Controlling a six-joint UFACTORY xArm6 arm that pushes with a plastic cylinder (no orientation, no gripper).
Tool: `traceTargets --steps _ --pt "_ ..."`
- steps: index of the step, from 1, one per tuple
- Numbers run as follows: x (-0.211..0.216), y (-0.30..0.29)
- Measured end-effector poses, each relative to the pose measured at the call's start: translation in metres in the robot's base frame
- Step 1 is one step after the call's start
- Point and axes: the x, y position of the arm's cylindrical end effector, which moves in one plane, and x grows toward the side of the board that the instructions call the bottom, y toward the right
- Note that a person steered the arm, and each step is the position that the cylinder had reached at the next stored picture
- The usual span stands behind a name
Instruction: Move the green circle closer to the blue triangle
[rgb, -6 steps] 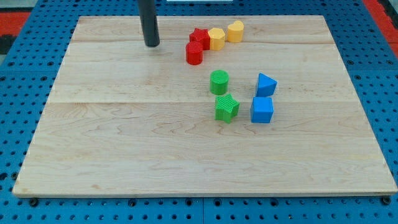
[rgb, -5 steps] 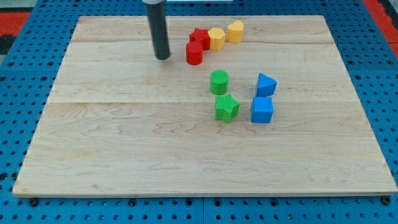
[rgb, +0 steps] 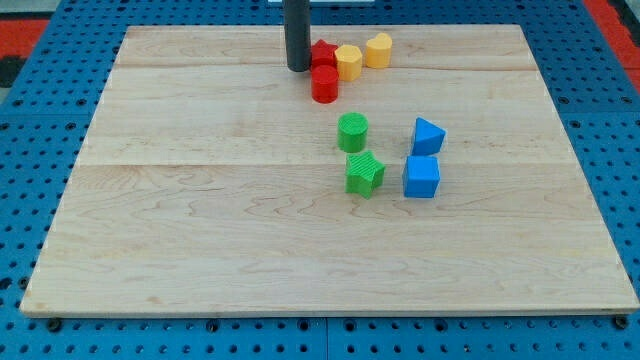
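The green circle (rgb: 352, 132) stands near the board's middle, a little toward the view's top. The blue triangle (rgb: 427, 136) lies to its right with a gap of about one block width between them. My tip (rgb: 298, 67) is near the view's top, well above and to the left of the green circle. It sits just left of the red star (rgb: 324, 53) and up-left of the red cylinder (rgb: 324, 85).
A green star (rgb: 364, 173) sits just below the green circle. A blue cube (rgb: 421, 177) sits below the blue triangle. A yellow hexagon (rgb: 348, 62) and a yellow rounded block (rgb: 378, 49) lie right of the red star. The wooden board (rgb: 200, 220) rests on a blue pegboard.
My tip has moved to the right along the view's top, ending beside the red star. The red cylinder has shifted slightly right. The green and blue blocks have not moved.
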Motion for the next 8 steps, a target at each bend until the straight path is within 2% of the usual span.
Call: traceTargets --steps 2,4,6,8 --pt "0.026 -0.076" --pt "0.026 -0.084" --pt "0.125 -0.080" --pt "0.136 0.042"
